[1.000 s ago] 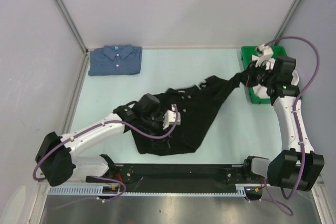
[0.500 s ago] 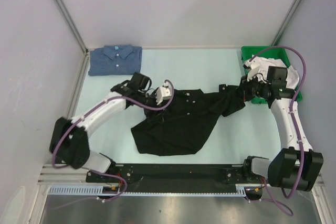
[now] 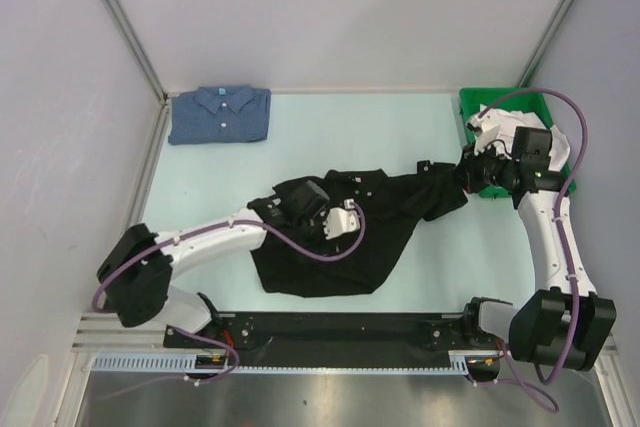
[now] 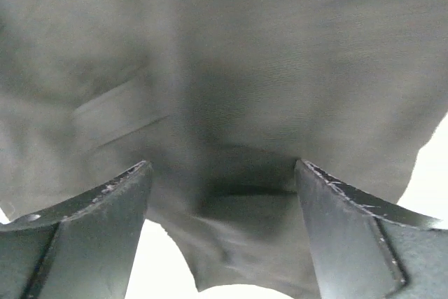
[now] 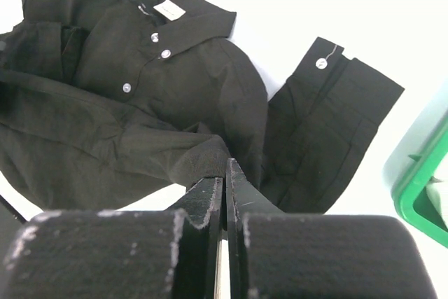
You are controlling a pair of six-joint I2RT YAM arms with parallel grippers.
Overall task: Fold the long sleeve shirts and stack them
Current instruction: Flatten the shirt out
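The black long sleeve shirt (image 3: 340, 247) lies crumpled mid-table, its collar and pale buttons (image 5: 159, 52) facing up. My left gripper (image 3: 338, 225) hovers low over its middle, jaws wide open, with the cloth (image 4: 245, 68) bulging up between the fingers (image 4: 112, 201). My right gripper (image 3: 468, 175) is shut on a fold of the shirt's right side (image 5: 225, 169), beside a buttoned cuff (image 5: 329, 103). The blue long sleeve shirt (image 3: 220, 114) lies folded at the back left corner.
A green bin (image 3: 472, 107) with white cloth inside stands at the back right, just behind my right gripper; its rim (image 5: 420, 187) shows in the right wrist view. Grey walls close off the table's back and sides.
The left arm swung to the shirt's back left edge, then returned over its middle. The right gripper moved off the bin toward the table, keeping its hold, and the stretched shirt slackened.
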